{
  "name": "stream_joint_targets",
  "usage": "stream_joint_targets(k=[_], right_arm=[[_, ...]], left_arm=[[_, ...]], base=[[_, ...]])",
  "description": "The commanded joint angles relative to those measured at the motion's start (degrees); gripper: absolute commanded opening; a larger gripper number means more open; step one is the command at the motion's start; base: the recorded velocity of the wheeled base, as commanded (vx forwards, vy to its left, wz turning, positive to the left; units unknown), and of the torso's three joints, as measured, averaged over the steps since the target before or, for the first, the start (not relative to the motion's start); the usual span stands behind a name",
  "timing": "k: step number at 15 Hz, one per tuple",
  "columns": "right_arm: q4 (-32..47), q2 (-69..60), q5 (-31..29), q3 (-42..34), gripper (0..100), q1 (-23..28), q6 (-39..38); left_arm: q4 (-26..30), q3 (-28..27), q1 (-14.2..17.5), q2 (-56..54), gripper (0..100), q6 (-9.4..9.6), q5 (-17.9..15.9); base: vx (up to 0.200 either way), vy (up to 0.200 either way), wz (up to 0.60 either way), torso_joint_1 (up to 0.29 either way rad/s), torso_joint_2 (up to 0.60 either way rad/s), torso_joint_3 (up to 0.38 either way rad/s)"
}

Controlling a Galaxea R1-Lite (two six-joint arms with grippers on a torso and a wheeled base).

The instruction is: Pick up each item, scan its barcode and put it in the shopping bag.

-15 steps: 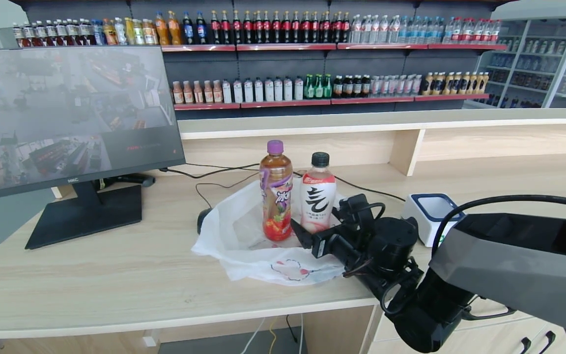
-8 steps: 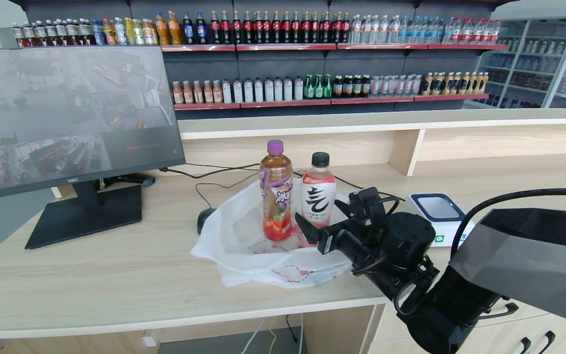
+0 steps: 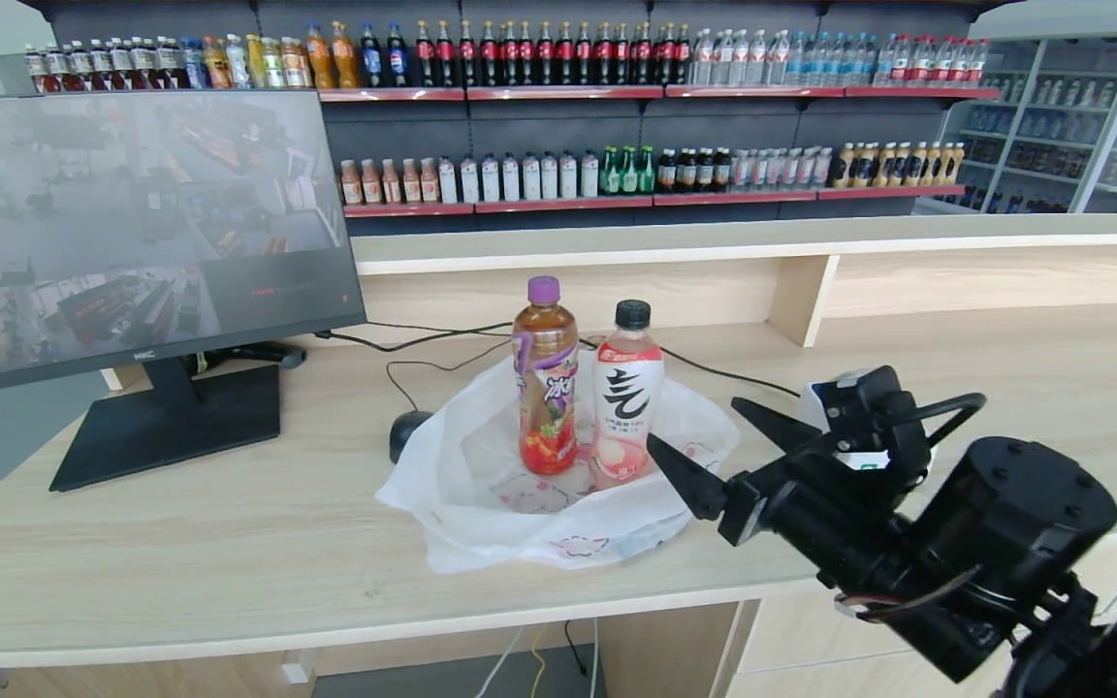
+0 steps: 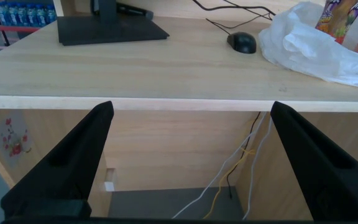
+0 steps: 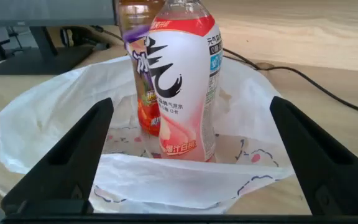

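Observation:
Two bottles stand upright on the white shopping bag [image 3: 481,485]: a tea bottle with a purple cap [image 3: 545,378] and, to its right, a pink-and-white bottle with a black cap [image 3: 625,393]. My right gripper [image 3: 725,446] is open and empty, just right of the bag, its fingers pointing at the bottles. From the right wrist view the pink-and-white bottle [image 5: 185,81] stands in front of the tea bottle [image 5: 138,68], with the bag [image 5: 55,124] around them. My left gripper [image 4: 191,162] is open and empty, below the counter's front edge [image 4: 166,102].
The white barcode scanner [image 3: 825,397] sits on the counter behind my right gripper. A monitor [image 3: 132,233] on a black stand is at the left, a black mouse [image 3: 405,431] and cables lie beside the bag. Drink shelves line the back wall.
My right gripper has pulled back to the right, away from the pink-and-white bottle, and now stands clear of the bag. The bottles have not moved.

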State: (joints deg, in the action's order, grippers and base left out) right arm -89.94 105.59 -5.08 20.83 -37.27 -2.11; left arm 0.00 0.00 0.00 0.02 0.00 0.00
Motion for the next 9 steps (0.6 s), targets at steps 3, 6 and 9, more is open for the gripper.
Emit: stream_joint_targets(k=[3,6,9], right_arm=[[-0.1,-27.5,0.1,-20.8,100,-2.9,-0.1],[10.0,-44.4,0.1,-20.8,100,-2.8,-0.5],[39.5,-67.8,0.9,-20.8,100,-2.9,0.1]], left_arm=[[0.0,0.0,0.0,0.0,100,0.0,0.0],[0.0,0.0,0.0,0.0,100,0.0,0.0],[0.0,0.0,0.0,0.0,100,0.0,0.0]], base=[[0.0,0.0,0.0,0.0,0.0,0.0],[0.0,0.0,0.0,0.0,0.0,0.0],[0.0,0.0,0.0,0.0,0.0,0.0]])
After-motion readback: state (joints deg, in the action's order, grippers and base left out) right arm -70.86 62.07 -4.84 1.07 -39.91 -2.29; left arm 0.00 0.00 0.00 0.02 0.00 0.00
